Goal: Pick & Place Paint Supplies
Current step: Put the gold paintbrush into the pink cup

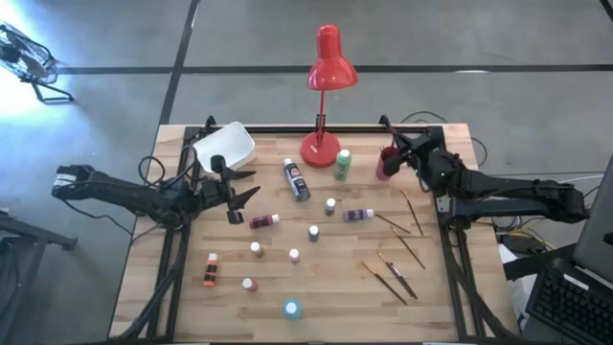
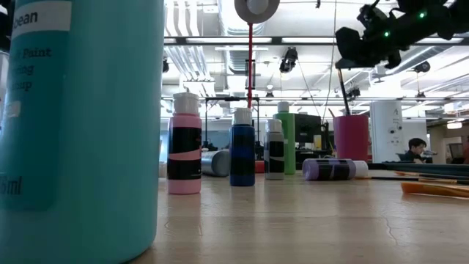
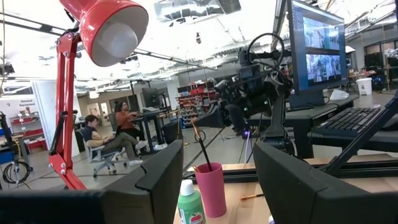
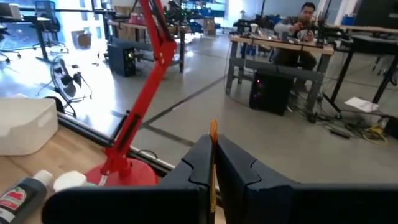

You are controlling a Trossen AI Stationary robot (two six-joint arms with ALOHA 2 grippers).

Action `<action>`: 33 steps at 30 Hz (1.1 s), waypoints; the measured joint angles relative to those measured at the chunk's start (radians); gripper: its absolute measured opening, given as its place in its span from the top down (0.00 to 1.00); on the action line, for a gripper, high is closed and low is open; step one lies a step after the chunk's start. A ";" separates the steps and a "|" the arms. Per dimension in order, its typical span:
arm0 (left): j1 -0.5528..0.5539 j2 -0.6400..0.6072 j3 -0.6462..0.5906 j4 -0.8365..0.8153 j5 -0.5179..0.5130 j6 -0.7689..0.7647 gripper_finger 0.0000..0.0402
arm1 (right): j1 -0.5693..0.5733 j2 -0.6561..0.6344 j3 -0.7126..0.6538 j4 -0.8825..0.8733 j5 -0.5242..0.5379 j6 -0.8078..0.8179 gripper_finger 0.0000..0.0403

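High view: right pincer (image 1: 396, 153) clamped on paintbrush (image 4: 212, 163) above pink cup (image 1: 386, 165); left pincer (image 1: 239, 195) half open, w/ nothing.

A grey concrete floor (image 1: 479, 38) crossed by dark lines surrounds the wooden tabletop (image 1: 326, 287). Beyond lies an open workshop with ceiling pipes (image 2: 198, 59), desks (image 4: 292, 53), a floor fan (image 4: 69, 84), monitors (image 3: 317, 46) and seated people (image 3: 102, 138).

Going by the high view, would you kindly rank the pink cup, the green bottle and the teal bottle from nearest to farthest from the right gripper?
From the right gripper, which is shut on a paintbrush:
1. Pink cup, directly beneath it, at the table's far right.
2. Green bottle, beside the red lamp's base.
3. Teal bottle, at the near edge, middle.
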 joint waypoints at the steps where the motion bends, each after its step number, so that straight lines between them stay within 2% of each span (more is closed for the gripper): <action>1: 0.000 0.000 0.000 0.000 0.000 0.000 0.50 | -0.003 0.001 -0.008 0.000 0.000 0.004 0.98; 15: 0.000 0.000 0.000 0.000 0.000 0.000 0.50 | -0.015 0.018 -0.128 0.060 -0.019 0.067 0.98; 33: 0.000 0.000 0.000 0.001 0.000 0.000 0.50 | -0.015 0.019 -0.181 0.060 -0.027 0.099 0.98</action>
